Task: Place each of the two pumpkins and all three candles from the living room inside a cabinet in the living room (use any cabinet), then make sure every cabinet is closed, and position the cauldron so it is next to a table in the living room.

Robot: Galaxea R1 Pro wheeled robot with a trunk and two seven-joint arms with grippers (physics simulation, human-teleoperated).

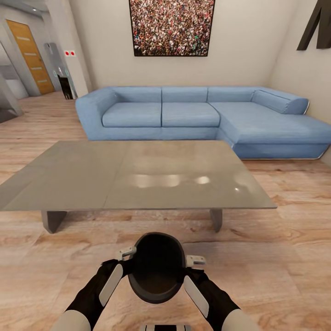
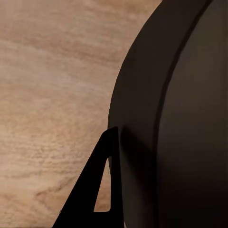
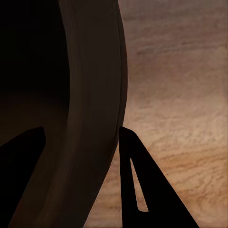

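Pale wood planks make up the floor (image 1: pixel 285 257), which runs from the near foreground back to the far wall. On it, largest of the furnishings, stands a blue L-shaped sofa (image 1: pixel 193 115) against that wall, below a framed picture of a crowd (image 1: pixel 171 26). In front of the sofa sits a low grey table (image 1: pixel 138 174) with a glossy top and dark legs. Nearer than the table, and just short of its front edge, the black cauldron (image 1: pixel 156 269) hangs between the two arms with its open mouth turned toward the head camera. The left gripper (image 1: pixel 125 262) clasps the cauldron's rim on one side, and the left wrist view shows a dark finger (image 2: pixel 92 190) lying against the pot's outer wall. The right gripper (image 1: pixel 191 269) clasps the opposite rim; in the right wrist view one finger (image 3: pixel 137 190) sits outside the wall and the other inside it.
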